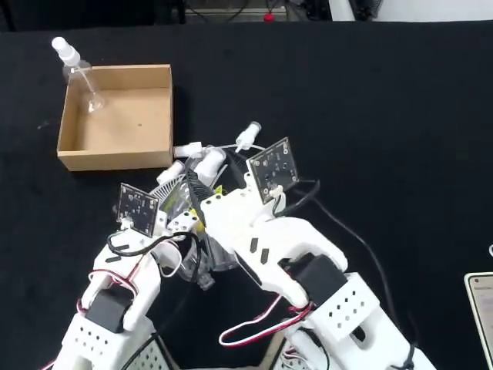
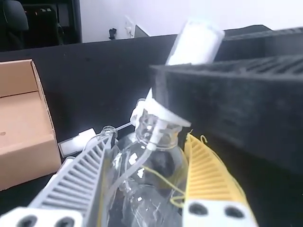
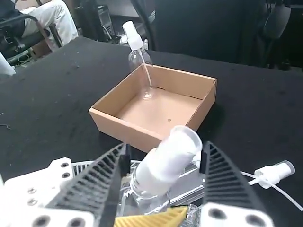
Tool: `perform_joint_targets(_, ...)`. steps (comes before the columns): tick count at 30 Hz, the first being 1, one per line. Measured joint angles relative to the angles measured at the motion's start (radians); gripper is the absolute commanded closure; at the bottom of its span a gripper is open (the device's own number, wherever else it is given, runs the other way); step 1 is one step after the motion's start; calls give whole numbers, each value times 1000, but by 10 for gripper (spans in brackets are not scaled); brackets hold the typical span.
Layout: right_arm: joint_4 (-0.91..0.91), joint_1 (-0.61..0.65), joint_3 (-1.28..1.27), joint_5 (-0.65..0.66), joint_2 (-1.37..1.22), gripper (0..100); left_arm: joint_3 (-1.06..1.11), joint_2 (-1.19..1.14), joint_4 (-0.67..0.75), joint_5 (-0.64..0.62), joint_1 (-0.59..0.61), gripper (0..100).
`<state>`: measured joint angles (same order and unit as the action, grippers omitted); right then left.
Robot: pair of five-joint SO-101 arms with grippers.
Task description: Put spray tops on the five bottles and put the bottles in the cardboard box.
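Box [image 1: 115,160]: far left on the desk [image 1: 370,116]; one capped bottle [image 1: 80,75] leans in its far-left corner.
Left gripper [image 2: 147,142]: pinching a clear bottle [image 2: 151,175] near the box's front right corner.
Right gripper [image 3: 165,149]: opening around a spray top [image 3: 177,144] at that bottle's neck.
Loose spray tops [image 1: 248,136]: on the desk, just beyond the grippers.

In the left wrist view the bottle [image 2: 142,189] between the left fingers [image 2: 80,179] passes out of view below its shoulder. A blurred right finger [image 2: 236,104] hides the middle of its spray top [image 2: 195,41], and the cardboard box [image 2: 23,151] is cut off partway. From above, by the box's near right corner, both arms [image 1: 254,239] cover the bottle cluster [image 1: 208,163], so its count cannot be told.
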<state>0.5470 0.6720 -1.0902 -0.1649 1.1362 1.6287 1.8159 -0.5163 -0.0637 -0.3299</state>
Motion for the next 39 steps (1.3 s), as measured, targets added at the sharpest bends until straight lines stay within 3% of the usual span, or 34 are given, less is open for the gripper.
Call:
perform_joint_targets(7,0,-12,0,0,68,792,0,0,0,0,0,917)
perform_joint_targets(12,44,-94,0,0,235,990,0,0,0,0,0,917)
perform_joint_targets(19,34,-178,-48,0,348,959,0,0,0,0,0,917)
perform_joint_targets(29,-209,-186,-115,0,124,959,0,0,0,0,2,917)
perform_joint_targets(39,-77,-83,-31,0,44,959,2,-2,0,0,5,917)
